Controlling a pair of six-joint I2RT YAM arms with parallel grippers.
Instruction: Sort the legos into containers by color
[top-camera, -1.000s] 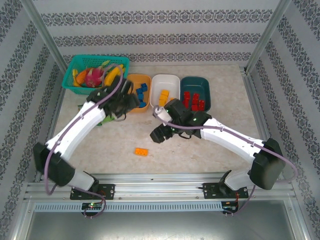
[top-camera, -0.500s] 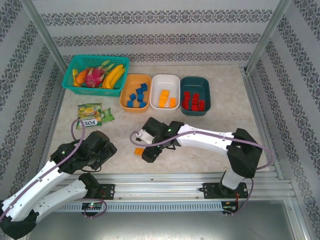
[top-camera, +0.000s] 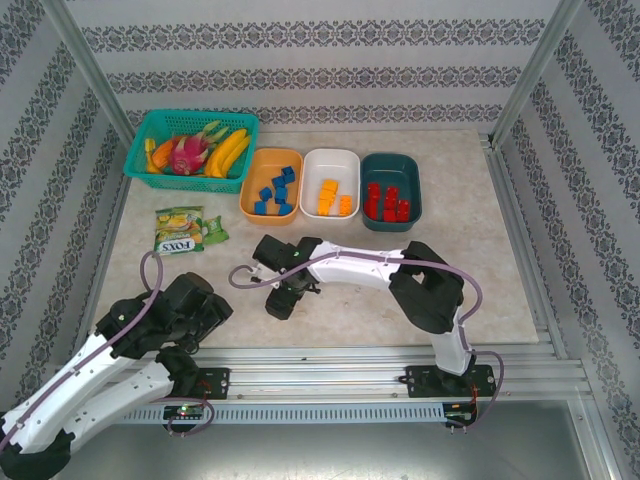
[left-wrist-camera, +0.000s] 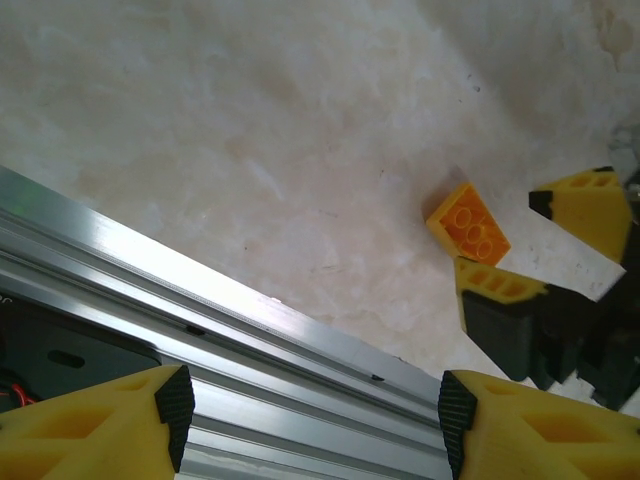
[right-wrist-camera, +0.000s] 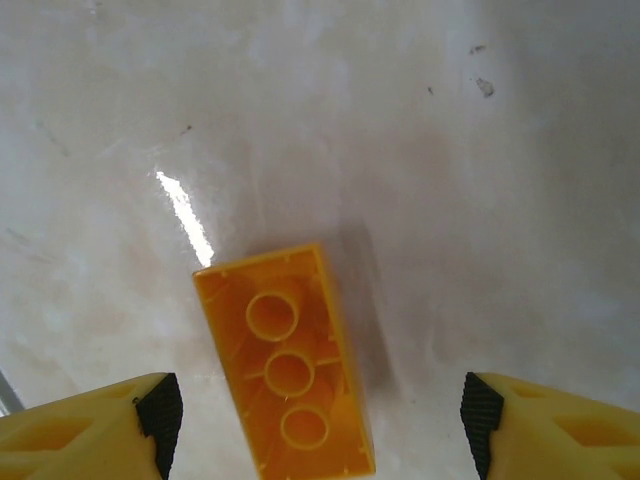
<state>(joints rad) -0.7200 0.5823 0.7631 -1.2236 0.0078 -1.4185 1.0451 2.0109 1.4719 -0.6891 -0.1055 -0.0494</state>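
The right gripper (top-camera: 281, 300) is open around an upside-down orange lego (right-wrist-camera: 285, 370), not touching it. The left gripper (left-wrist-camera: 310, 410), also open and empty, hangs over the near edge of the table (top-camera: 500, 270).

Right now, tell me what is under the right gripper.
An orange brick lies hollow side up on the table, below the open right gripper. Its downward face is hidden.

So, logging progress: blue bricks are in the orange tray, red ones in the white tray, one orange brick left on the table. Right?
No. The red bricks are in the dark teal tray; the white tray holds orange bricks, as the top external view shows. The rest stands.
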